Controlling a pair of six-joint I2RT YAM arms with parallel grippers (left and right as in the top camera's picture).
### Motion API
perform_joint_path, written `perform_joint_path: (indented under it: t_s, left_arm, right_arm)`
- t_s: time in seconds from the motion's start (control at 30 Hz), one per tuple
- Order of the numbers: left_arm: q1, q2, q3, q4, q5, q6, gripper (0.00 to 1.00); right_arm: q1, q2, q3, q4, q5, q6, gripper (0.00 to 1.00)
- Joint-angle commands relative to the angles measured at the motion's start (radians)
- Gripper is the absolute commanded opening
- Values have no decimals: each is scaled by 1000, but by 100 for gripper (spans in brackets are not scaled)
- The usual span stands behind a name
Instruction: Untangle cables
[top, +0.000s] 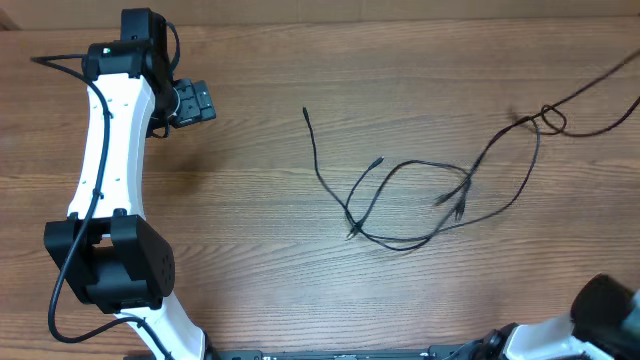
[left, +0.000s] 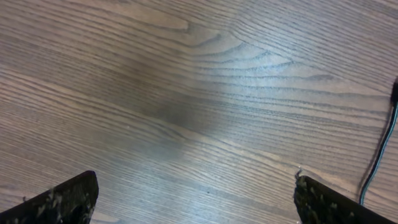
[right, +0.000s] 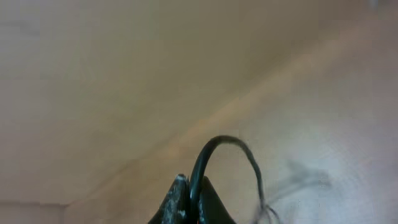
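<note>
1. The cables (top: 420, 190) lie in a loose tangle on the wooden table (top: 260, 60), right of centre.
2. One free end points toward the far edge. Several short plug ends cluster where strands cross near the middle of the tangle.
3. A small loop sits at the upper right, and from there a blurred strand runs off the right edge.
4. The left arm (top: 110, 130) reaches along the left side. The left gripper (top: 195, 102) is well apart from the cables.
5. Part of the right arm (top: 605, 310) shows at the bottom right corner.
</note>
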Motion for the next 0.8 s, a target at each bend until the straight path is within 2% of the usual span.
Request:
perform_joint_path:
  t_s: [0.0, 0.17, 0.23, 0.37, 0.47, 0.6, 0.7, 0.77]
  left_arm:
    - [-4, 13, 11, 1, -5, -9, 100]
    - [-4, 13, 11, 1, -5, -9, 100]
    - [-4, 13, 11, 1, -5, -9, 100]
    - [-4, 13, 11, 1, -5, -9, 100]
    - [-4, 13, 11, 1, -5, -9, 100]
    - [-4, 13, 11, 1, -5, -9, 100]
    - [-4, 13, 11, 1, -5, -9, 100]
    - [-4, 13, 11, 1, -5, -9, 100]
  right_arm:
    - [65, -22, 246, 14, -56, 71, 4]
    - [114, -22, 412, 124, -57, 179, 4]
    - [130, -22, 454, 230, -78, 224, 4]
    - [151, -22, 468, 486, -119, 341, 4]
    - [164, -19, 467, 544, -116, 357, 4]
    - [166, -9, 466, 455, -116, 296, 4]
    - [166, 16, 465, 286, -64, 192, 4]
    - [166, 35, 465, 253, -48, 200, 4]
